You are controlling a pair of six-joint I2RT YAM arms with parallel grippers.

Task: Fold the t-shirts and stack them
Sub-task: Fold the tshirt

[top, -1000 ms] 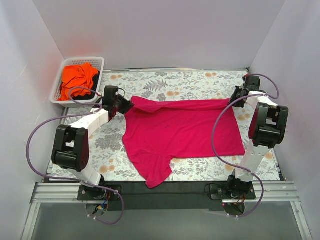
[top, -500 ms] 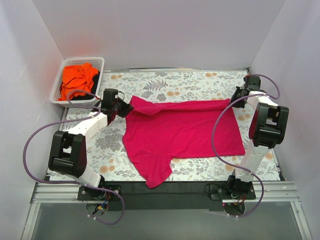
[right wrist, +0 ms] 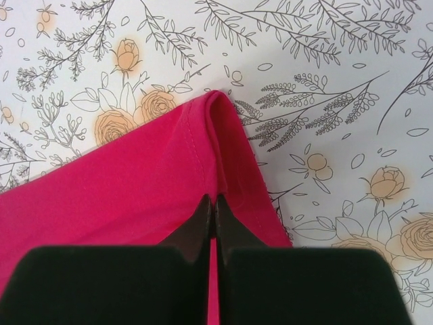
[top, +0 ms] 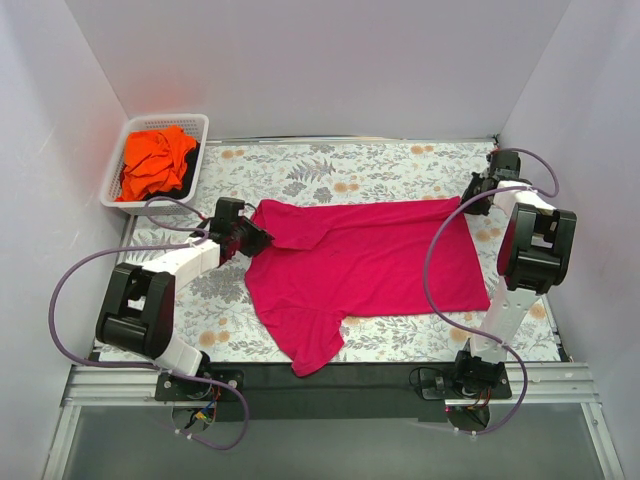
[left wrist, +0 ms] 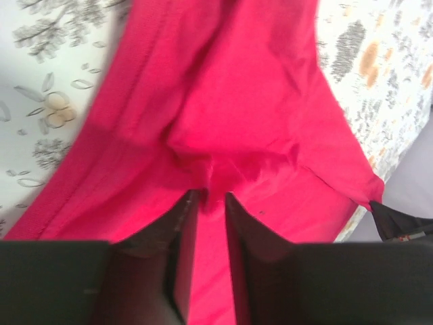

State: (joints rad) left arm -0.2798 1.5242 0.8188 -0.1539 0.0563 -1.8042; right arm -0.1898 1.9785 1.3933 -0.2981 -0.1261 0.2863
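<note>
The magenta t-shirt point(top: 370, 260) lies spread on the floral table, its far edge folded over in a narrow flap. My left gripper point(top: 252, 238) is at the shirt's far left corner. In the left wrist view the jaws point(left wrist: 211, 200) are opening, letting go of a puckered fold of magenta cloth point(left wrist: 237, 88). My right gripper point(top: 468, 196) is at the far right corner. In the right wrist view it point(right wrist: 216, 201) is shut on the folded hem point(right wrist: 122, 196). The orange t-shirt point(top: 155, 160) lies crumpled in the basket.
A white slatted basket point(top: 165, 120) stands at the back left corner, with some dark cloth beside the orange shirt. White walls close in the left, back and right sides. A black strip runs along the table's near edge point(top: 380, 378).
My left gripper has moved a little nearer and lower with the shirt's far left corner, and the raised flap there has settled flatter. The right arm has not moved.
</note>
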